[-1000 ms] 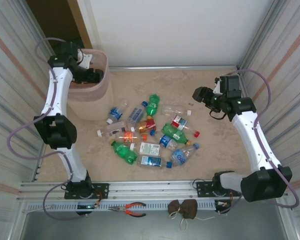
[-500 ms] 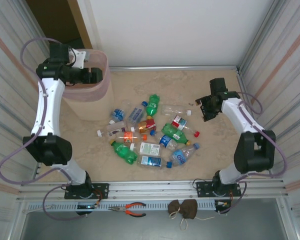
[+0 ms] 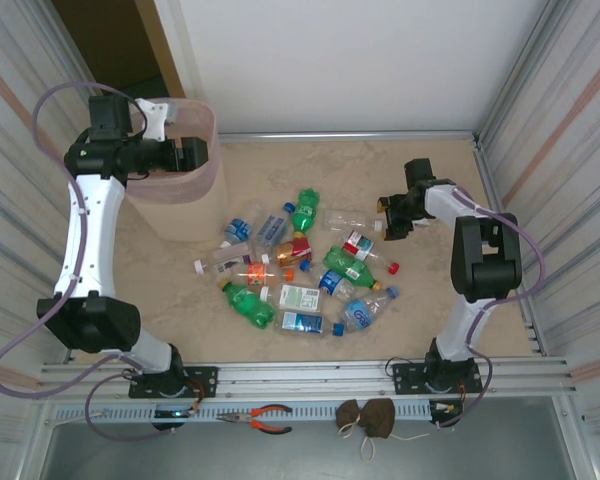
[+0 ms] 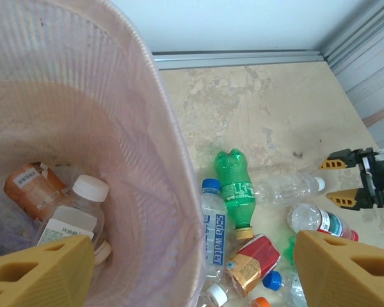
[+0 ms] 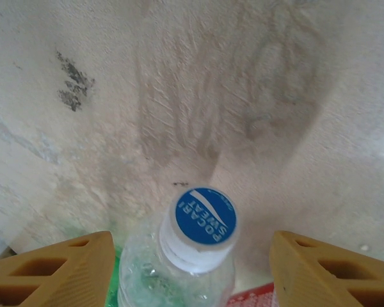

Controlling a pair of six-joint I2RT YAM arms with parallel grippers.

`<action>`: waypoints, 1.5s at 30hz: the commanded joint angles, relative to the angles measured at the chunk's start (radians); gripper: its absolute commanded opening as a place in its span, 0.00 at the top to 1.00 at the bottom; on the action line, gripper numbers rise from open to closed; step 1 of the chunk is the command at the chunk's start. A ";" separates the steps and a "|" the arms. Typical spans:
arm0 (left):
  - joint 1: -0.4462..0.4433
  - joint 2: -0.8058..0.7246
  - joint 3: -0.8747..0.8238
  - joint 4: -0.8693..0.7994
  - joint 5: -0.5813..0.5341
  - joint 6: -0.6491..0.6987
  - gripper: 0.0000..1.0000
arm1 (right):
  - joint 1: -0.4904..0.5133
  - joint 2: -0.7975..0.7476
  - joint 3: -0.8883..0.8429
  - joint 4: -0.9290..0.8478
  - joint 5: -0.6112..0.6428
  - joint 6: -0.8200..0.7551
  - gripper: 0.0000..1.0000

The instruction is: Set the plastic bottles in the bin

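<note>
A clear plastic bottle with a blue-and-white cap (image 5: 201, 224) is sitting between the spread fingers of the right gripper (image 5: 192, 242), untouched. The other plastic bottles (image 3: 300, 270) are lying clustered on the beige surface (image 3: 330, 165). The left gripper (image 4: 193, 256) is hovering spread and empty over the translucent pale-pink bin (image 4: 173, 150).

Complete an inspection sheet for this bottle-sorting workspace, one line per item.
Surface: beige mottled table with dark stains.
Job's things: plastic bottles lie heaped mid-table; bin stands far left, holding some bottles.
Clutter: orange-handled pliers and a brown pouch by the front rail.
Grippers: left gripper open, empty, above the bin; right gripper open, straddling a blue-capped bottle.
Cables: purple cables loop loosely beside both arms.
Surroundings: corrugated metal side walls, white back wall.
</note>
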 commanded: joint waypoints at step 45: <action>-0.005 -0.173 -0.146 0.181 0.120 -0.031 0.19 | -0.020 -0.176 0.024 0.109 0.171 -0.115 0.83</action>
